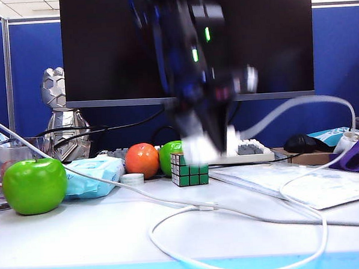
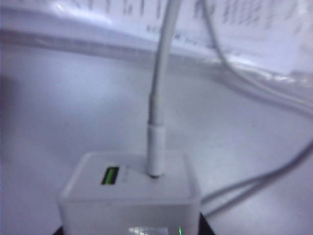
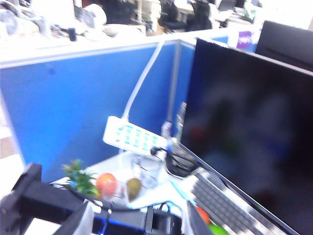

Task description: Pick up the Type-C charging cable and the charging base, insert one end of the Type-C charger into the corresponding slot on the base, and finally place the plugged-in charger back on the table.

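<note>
Above the table [image 1: 82, 236] middle, left end effector [image 1: 199, 146] gripping charging base [image 2: 129, 196]; right unclear.

Pretty clearly an office cubicle: blue partition walls [image 1: 338, 54], big monitor [image 1: 187, 44], keyboard [image 1: 249, 149], more desks behind.

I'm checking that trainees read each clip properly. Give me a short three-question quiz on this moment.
1. True or false: the Type-C charging cable is plugged into the charging base.
2. The leftmost apple in the exterior view is: A red, B green, C yellow.
3. Fill in: the left gripper, over the table near the Rubik's cube, holds the ____; the right gripper, up high facing the monitor, fingers apart, holds nothing.
Key: 1 true; 2 B; 3 charging base.
</note>
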